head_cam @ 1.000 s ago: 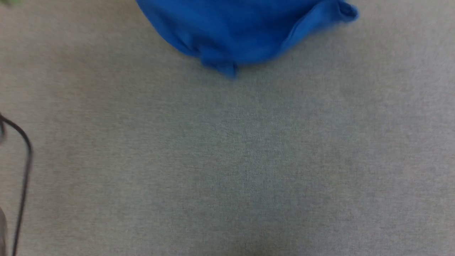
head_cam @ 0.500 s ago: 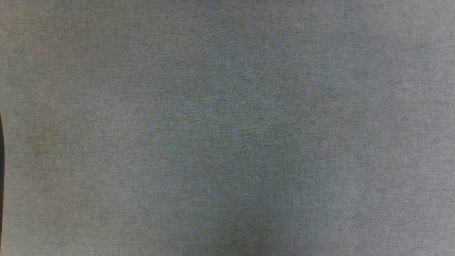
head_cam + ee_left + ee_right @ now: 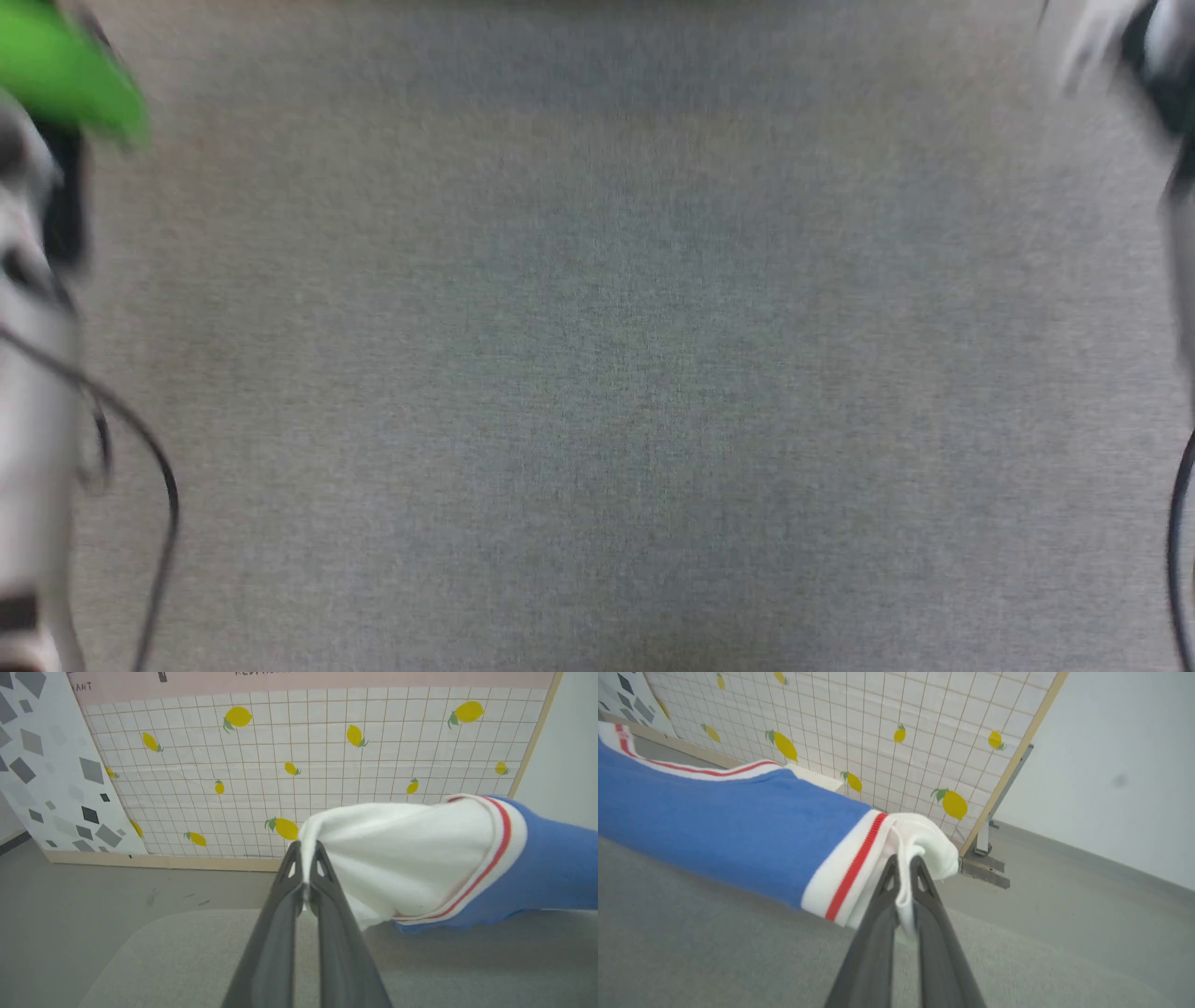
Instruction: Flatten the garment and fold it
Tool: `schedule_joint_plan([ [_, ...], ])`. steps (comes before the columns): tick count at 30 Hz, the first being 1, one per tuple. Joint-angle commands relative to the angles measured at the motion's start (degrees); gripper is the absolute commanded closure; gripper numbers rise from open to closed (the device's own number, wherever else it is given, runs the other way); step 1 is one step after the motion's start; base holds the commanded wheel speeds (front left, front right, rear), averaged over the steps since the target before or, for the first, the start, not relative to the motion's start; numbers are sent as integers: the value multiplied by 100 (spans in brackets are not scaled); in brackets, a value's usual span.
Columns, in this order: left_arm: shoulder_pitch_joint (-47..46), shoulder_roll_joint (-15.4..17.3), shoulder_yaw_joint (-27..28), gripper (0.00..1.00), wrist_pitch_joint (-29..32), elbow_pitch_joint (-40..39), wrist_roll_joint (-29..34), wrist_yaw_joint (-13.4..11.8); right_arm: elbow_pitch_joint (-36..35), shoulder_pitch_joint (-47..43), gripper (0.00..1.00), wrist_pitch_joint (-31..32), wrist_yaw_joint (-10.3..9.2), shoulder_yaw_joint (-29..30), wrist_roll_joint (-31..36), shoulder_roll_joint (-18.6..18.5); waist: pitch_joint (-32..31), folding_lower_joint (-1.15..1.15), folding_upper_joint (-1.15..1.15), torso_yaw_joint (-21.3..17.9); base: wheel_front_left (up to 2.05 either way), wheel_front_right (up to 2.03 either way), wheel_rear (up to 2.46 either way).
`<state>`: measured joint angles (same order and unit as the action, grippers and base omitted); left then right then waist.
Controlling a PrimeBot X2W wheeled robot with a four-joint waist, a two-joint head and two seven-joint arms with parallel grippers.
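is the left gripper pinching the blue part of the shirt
No, the left gripper pinches the garment by its white sleeve, short of the blue cloth.

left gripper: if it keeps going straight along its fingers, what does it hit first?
The left gripper is shut on the shirt's white sleeve, so that comes first; beyond it, likely the lemon-print board, though depth is unclear.

The table (image 3: 597, 373) has a grey woven cover (rounded at 1 corner), lying smooth.
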<state>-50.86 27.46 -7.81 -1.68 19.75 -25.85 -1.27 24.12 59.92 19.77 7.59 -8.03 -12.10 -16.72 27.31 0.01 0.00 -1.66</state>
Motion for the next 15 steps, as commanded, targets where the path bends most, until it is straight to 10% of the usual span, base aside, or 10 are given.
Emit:
schedule_joint_plan([
  [1,514,18,26,100,99,-119,-148,-6,-185,-515,100,182,-10,-29,-230,-93,-640,-1,0,27,0,0,0],
  [15,5128,-311,265,100,1153,-2130,-1240,-645,-2762,-5144,100,2008,-10,732,-808,53,-1861,-1,0,-36,0,0,0],
])
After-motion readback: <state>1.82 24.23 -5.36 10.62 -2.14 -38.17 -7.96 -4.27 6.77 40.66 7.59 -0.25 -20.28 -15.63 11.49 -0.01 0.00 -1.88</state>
